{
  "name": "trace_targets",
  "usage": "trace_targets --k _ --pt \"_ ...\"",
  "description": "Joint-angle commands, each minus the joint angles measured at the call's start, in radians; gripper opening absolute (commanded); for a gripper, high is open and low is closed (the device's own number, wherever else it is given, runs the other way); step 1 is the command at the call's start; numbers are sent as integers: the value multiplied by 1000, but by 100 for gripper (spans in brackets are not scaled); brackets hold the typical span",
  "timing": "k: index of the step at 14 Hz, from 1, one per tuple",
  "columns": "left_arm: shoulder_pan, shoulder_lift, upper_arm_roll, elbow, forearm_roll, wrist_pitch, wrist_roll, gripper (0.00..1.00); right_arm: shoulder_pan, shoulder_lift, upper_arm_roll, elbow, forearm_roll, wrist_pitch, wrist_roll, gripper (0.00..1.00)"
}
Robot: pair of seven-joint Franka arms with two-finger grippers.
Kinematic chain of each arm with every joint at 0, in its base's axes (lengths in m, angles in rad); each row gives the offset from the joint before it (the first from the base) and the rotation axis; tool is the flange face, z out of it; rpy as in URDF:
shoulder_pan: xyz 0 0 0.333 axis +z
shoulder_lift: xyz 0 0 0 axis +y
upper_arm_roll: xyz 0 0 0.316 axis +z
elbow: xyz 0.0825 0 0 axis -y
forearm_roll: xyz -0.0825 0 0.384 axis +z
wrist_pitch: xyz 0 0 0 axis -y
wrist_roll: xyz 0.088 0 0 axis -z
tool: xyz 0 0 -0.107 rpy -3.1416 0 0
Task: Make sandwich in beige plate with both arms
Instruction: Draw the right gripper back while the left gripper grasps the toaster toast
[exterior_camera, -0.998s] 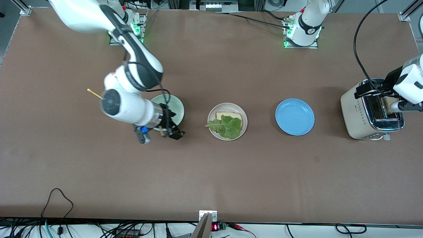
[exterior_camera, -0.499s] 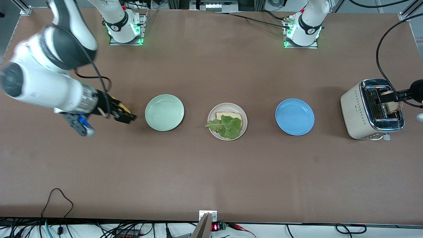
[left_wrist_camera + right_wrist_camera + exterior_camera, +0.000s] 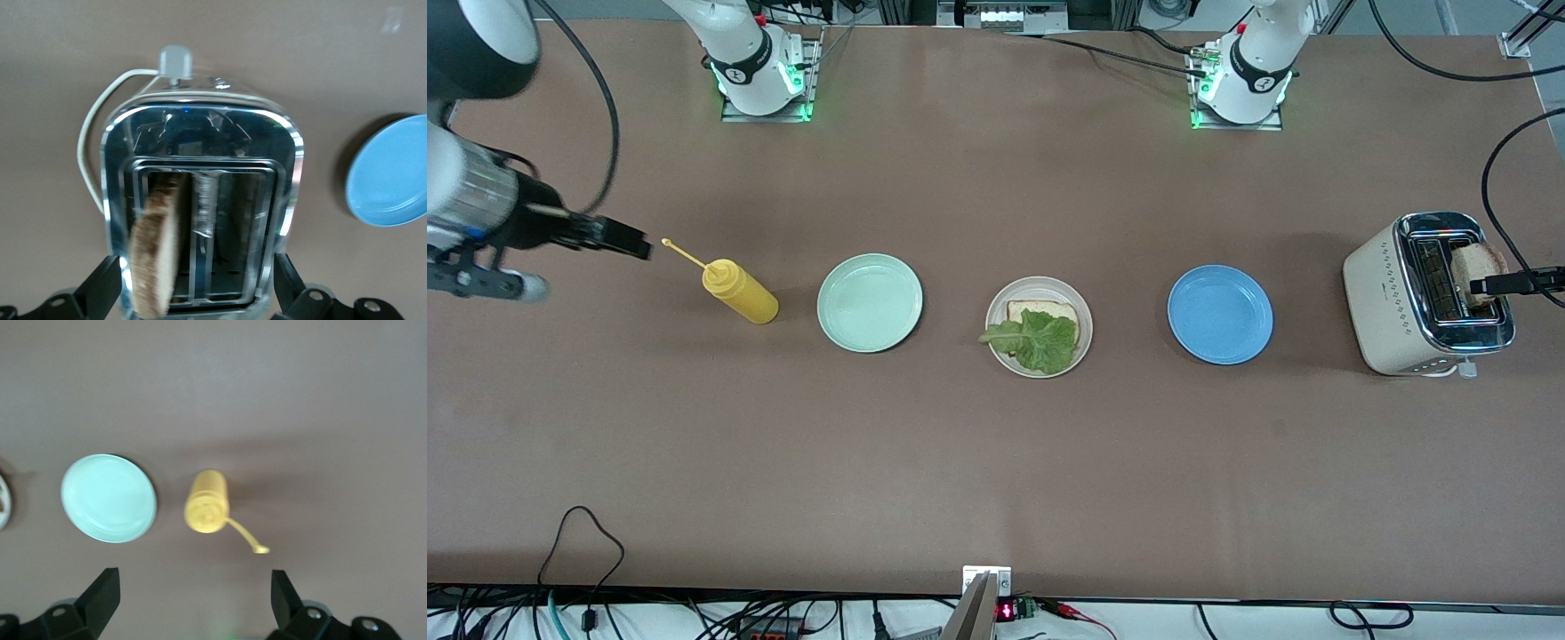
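Left gripper (image 3: 193, 303) open over toaster (image 3: 1427, 293): straddle toast (image 3: 157, 250) squarely, lift straight (right gripper (image 3: 193, 607) open, moving away from bottle (image 3: 207, 501)).

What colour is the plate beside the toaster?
Blue: the round blue plate, clearest in the front view.

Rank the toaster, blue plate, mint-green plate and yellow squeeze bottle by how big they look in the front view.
1. toaster
2. blue plate and mint-green plate: look alike, unranked
3. yellow squeeze bottle
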Motion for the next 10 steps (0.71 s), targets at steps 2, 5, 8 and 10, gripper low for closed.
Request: trace_targets --k 2,5,8,10 --pt "26 25 -7 39 33 -14 92 100 124 -64 -170 -37 -42 -23 -216 100" --pt "40 28 -7 29 30 -15 98 100 112 -56 -172 -34 -44 -25 -297 100" --pt "55 48 -8 24 23 -21 129 100 109 -33 -174 -31 -45 -37 -265 100" --pt "55 62 -10 24 21 -23 129 97 113 -18 -172 -30 -48 -40 -268 100"
